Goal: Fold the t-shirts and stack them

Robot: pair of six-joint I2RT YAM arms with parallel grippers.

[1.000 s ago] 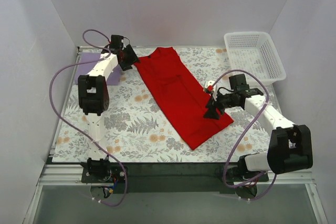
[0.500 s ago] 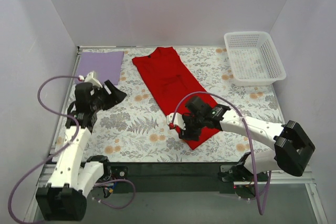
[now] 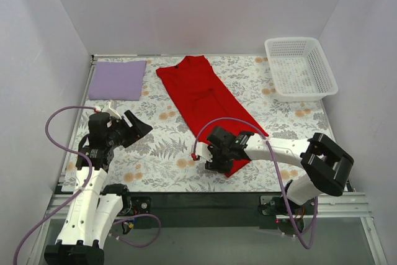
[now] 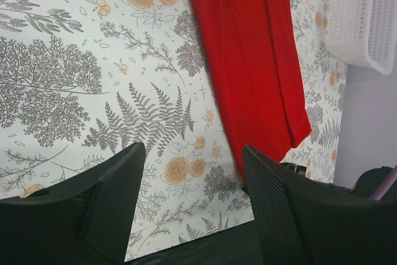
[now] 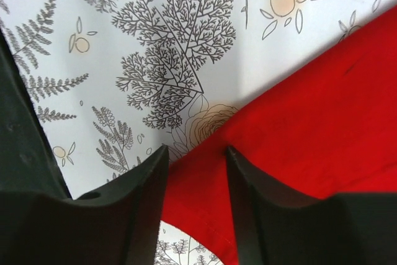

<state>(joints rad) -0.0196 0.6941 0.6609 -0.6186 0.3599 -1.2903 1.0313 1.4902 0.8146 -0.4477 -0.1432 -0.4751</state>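
The red t-shirt point(image 3: 205, 100) lies folded into a long strip, running diagonally from the far middle to the near right of the table. The lavender t-shirt point(image 3: 118, 79) is a flat folded rectangle at the far left corner. My right gripper point(image 3: 211, 156) is down at the red strip's near corner. In the right wrist view its jaws point(image 5: 196, 150) stand apart astride the red cloth point(image 5: 310, 110), which lies flat between them. My left gripper point(image 3: 141, 130) hovers open over the bare floral cloth at the near left point(image 4: 193, 150), with nothing between its fingers. The red strip point(image 4: 248, 48) lies beyond it.
A white lattice basket point(image 3: 301, 69) stands at the far right corner, also in the left wrist view point(image 4: 356, 10). The floral tablecloth point(image 3: 155, 147) covers the table; its dark near edge runs just in front of both grippers. White walls close in on three sides.
The left arm drew back from the far left to the near left, uncovering the lavender shirt. The right gripper swept left to the red strip's near corner and its jaws narrowed.
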